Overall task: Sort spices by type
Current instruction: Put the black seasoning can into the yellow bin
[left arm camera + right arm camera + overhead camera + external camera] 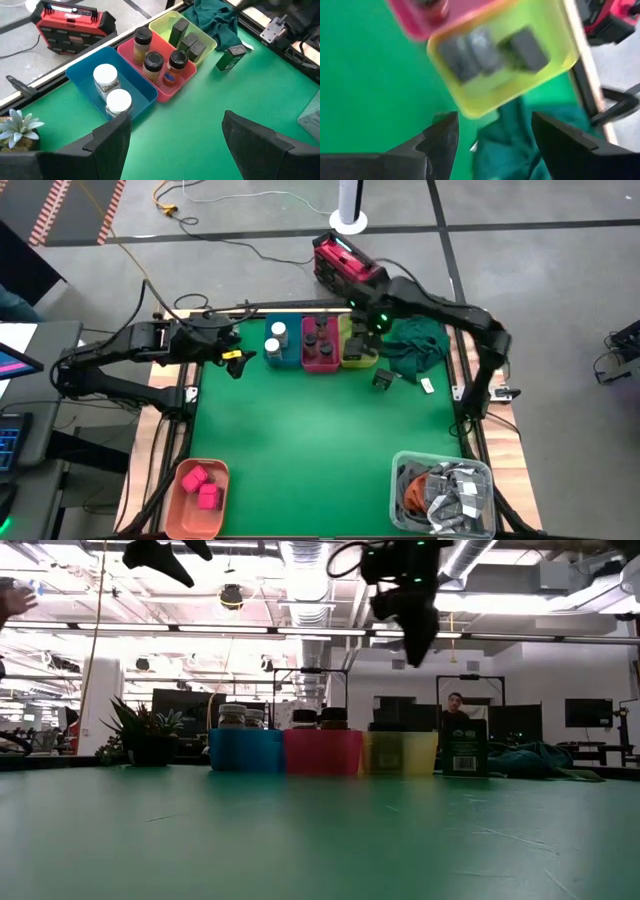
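The right gripper [362,330] hangs released and empty above the yellow bin [358,350] at the far edge, which holds three black boxes [192,44]. One more box [384,379] stands just right of it. The left gripper [232,360] waits open.

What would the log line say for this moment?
right gripper: open above yellow bin | left gripper: open, beside blue bin | black box: unsorted on mat

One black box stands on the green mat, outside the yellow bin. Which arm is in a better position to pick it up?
Probably the right arm. Its open right gripper hovers over the yellow bin, close to the loose black box. The left gripper, also open, is beyond the blue bin, farther away.
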{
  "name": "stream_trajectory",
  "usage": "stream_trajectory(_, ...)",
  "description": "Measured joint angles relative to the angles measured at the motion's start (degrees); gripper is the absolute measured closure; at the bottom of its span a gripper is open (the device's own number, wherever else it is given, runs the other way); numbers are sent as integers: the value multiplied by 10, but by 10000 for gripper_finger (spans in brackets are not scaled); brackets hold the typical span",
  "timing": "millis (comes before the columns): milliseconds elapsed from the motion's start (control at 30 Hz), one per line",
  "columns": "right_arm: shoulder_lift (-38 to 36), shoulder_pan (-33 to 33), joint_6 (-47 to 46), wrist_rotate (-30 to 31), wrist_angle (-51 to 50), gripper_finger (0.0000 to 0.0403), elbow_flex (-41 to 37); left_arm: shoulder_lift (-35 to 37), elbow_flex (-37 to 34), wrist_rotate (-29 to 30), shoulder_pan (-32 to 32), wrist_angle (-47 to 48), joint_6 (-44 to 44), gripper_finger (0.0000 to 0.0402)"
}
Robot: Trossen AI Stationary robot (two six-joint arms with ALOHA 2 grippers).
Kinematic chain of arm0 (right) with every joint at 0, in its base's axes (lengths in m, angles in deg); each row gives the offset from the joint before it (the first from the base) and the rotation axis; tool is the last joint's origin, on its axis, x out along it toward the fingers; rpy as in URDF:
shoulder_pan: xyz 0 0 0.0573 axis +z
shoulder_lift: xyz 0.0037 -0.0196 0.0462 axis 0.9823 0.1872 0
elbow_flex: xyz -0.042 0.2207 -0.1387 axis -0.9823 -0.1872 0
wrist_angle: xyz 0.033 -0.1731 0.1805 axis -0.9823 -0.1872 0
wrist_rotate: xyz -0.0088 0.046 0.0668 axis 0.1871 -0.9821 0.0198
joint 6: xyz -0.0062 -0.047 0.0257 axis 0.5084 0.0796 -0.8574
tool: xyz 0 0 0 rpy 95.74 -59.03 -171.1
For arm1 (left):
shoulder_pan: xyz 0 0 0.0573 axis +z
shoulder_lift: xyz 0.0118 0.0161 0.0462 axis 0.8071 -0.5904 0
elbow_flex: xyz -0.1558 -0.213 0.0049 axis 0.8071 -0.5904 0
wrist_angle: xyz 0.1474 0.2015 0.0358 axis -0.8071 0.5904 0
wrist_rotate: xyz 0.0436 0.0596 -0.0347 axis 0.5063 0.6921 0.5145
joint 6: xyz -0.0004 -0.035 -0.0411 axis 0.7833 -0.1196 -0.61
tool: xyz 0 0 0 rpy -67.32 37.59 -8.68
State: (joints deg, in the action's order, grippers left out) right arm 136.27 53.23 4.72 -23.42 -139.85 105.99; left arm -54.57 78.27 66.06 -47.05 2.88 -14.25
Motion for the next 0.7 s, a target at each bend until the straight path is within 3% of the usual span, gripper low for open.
stream_trajectory(300, -127, 61, -102, -18, 77, 121, -260, 2, 0, 1, 0, -1, 10, 102)
stream_trajectory(700, -139, 71, -74, -32, 177, 121, -373, 2, 0, -21, 0, 0, 0, 102)
